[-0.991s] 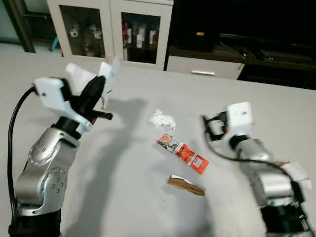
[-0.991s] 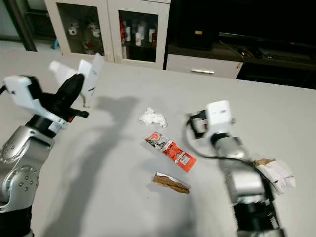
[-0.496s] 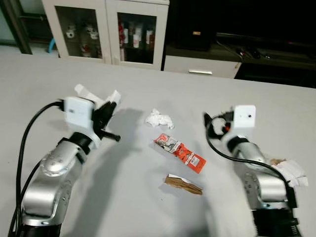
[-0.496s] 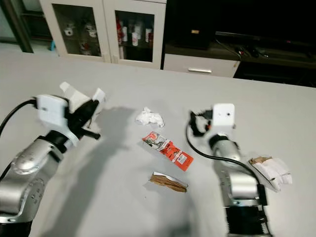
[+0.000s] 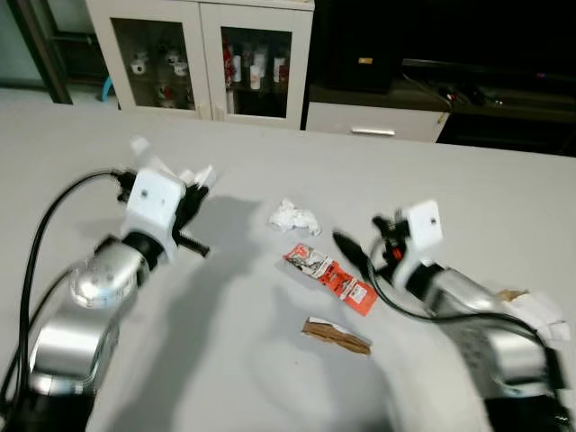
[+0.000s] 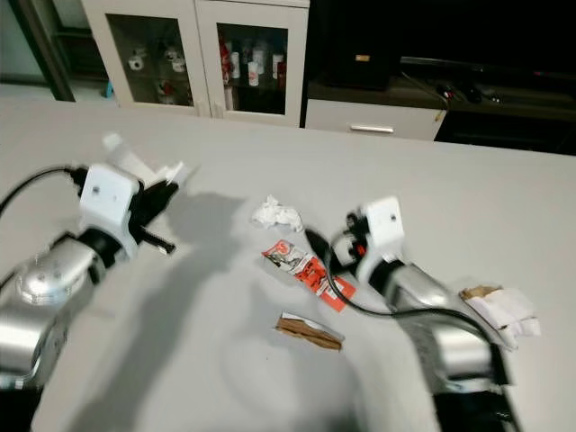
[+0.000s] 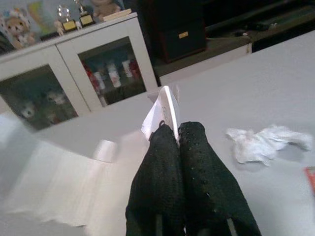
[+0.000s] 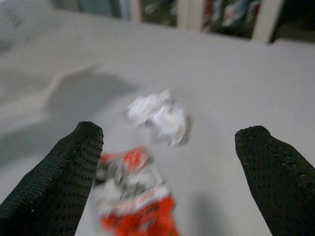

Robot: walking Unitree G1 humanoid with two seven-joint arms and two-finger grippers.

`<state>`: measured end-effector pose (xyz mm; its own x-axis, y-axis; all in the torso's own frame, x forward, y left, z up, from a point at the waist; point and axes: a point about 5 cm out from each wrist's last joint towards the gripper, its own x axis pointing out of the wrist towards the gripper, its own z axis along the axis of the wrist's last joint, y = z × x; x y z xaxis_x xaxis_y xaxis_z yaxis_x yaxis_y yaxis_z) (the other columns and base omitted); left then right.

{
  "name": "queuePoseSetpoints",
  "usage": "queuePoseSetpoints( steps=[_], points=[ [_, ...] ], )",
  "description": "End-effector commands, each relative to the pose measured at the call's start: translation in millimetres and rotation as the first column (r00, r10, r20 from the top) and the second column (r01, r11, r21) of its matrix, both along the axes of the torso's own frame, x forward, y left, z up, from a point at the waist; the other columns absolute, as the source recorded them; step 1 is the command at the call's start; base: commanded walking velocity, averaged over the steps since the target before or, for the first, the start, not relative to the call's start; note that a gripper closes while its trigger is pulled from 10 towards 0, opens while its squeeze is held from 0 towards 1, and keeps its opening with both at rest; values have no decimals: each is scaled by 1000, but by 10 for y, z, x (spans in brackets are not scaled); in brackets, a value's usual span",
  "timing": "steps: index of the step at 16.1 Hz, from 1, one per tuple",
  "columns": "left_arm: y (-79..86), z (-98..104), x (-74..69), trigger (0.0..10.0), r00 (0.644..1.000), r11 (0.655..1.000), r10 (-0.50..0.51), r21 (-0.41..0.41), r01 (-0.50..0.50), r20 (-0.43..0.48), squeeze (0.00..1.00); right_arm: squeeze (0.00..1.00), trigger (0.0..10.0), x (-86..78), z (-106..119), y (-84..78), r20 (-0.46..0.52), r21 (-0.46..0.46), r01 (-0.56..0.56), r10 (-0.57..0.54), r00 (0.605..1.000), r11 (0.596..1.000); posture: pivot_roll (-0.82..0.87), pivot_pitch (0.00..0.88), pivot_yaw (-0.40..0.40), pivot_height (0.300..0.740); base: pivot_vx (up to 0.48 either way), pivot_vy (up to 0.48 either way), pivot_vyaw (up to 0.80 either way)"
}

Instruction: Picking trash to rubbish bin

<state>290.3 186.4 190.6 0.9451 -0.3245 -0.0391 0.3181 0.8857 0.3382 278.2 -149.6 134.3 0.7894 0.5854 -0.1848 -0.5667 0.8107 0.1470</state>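
The left gripper [image 7: 170, 142] pinched a white paper scrap [image 7: 161, 112] clear of the table [image 5: 270, 360] while the right gripper [image 8: 167, 147], fingers spread, lined up on the red wrapper [image 5: 331, 278].

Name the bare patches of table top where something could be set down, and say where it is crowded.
Free: the grey table top between the left arm and the brown scrap, and the stretch behind the crumpled tissue toward the white cabinet. Crowded: the middle, where tissue, orange wrapper and brown scrap lie close by the right gripper.
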Motion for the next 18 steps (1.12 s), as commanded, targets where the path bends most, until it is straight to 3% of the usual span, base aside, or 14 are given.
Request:
queuePoseSetpoints(
  steps=[1, 3, 5, 6, 8, 11, 12, 14, 15, 16, 17, 18],
  points=[
    [-64, 4, 33, 10000, 999, 999, -33, 26, 33, -15, 0, 0, 10000, -75, 49, 77, -17, 47, -118, 119, 993, 992, -19, 0, -64, 740, 0, 0, 0],
    [-68, 5, 41, 10000, 999, 997, -46, 56, 48, -25, 0, 0, 10000, -209, 23, 182, -50, 45, -274, 276, 960, 961, -34, 0, -63, 740, 0, 0, 0],
    [-42, -11, 47, 10000, 997, 995, -53, 82, 57, -51, 0, 0, 10000, -160, -10, 255, -40, 14, -240, 240, 970, 971, -41, 0, -77, 740, 0, 0, 0],
    [-13, 25, 86, 10000, 998, 996, -38, 85, 41, -41, 0, 1000, 10000, -28, -20, 290, -39, 39, -139, 141, 989, 990, -42, 0, -86, 740, 0, 0, 0],
    [25, 91, 126, 10000, 999, 994, -27, 102, 30, -29, 0, 1000, 10000, 81, -62, 428, -33, 35, -101, 102, 994, 994, -26, 0, -91, 740, 0, 0, 0],
    [19, 125, 125, 10000, 999, 996, -34, 79, 36, -33, 0, 1000, 10000, 45, -38, 505, -30, 39, -186, 187, 982, 982, -8, 0, -86, 740, 0, 0, 0],
    [14, 66, 111, 10000, 999, 998, -27, 47, 29, -45, 0, 1000, 10000, -7, 10, 455, -19, 24, -249, 249, 968, 968, -14, 0, -74, 740, 0, 0, 0],
    [-16, -108, 18, 10000, 998, 1000, 4, -29, -6, -67, 0, 1000, 10000, -17, 107, 333, 51, -20, -192, 192, 980, 981, -28, 0, -52, 740, 0, 0, 0],
    [-53, -177, -40, 10000, 997, 999, 5, -44, -9, -79, 0, 0, 10000, -3, 132, 270, 76, -19, -97, 98, 992, 995, -30, 0, -38, 740, 0, 0, 0],
    [-72, -204, -66, 10000, 996, 999, 2, -48, -7, -85, 0, 0, 10000, 1, 135, 244, 83, -8, -51, 51, 995, 999, -29, 0, -35, 740, 0, 0, 0],
    [-156, -243, -126, 10000, 995, 998, -16, -68, 10, -97, 0, 0, 10000, -43, 119, 188, 87, 77, 87, -93, 992, 993, -25, 0, -19, 740, 0, 0, 0],
    [-232, -260, -149, 10000, 994, 998, -35, -65, 28, -101, 0, 0, 10000, -116, 47, 154, 74, 106, 160, -168, 983, 981, -20, 0, -5, 740, 0, 0, 0]
  ],
)
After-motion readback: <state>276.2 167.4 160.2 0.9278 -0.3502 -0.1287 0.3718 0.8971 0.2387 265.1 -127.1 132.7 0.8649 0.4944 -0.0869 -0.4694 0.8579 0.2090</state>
